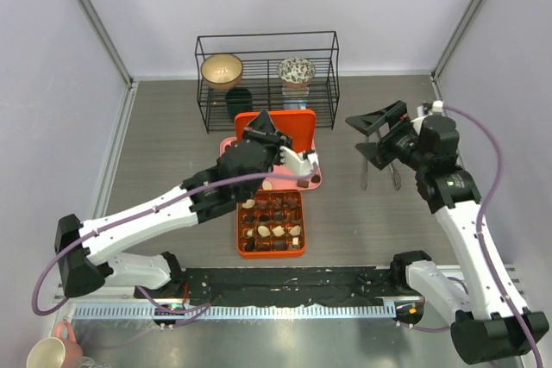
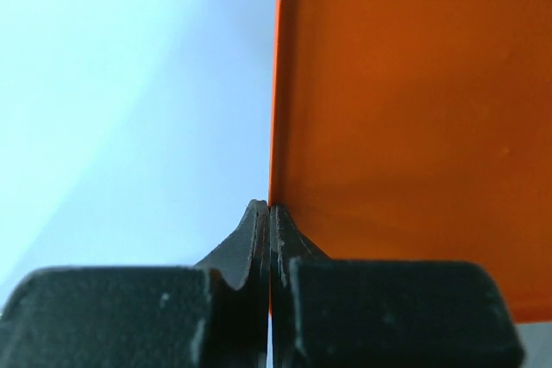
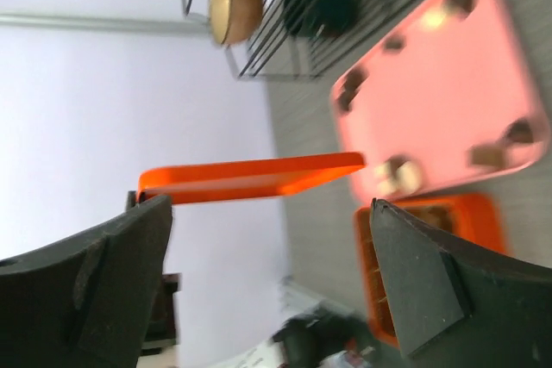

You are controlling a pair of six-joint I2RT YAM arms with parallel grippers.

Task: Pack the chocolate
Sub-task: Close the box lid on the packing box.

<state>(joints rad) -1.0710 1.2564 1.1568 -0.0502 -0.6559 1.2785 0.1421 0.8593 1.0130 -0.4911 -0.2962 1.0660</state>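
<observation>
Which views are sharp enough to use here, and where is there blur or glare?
Top external: sharp, evenly lit, glare only on the metal rail at the near edge. Left wrist: the orange lid sits so close it reads as a soft, featureless slab against a washed-out pale background. Right wrist: smeared throughout; the tan bowl, pink tray and chocolates have no crisp edges.

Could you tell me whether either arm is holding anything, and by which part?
The left gripper pinches the orange lid by its thin edge, jaws shut. The right gripper is open, holding nothing.
</observation>
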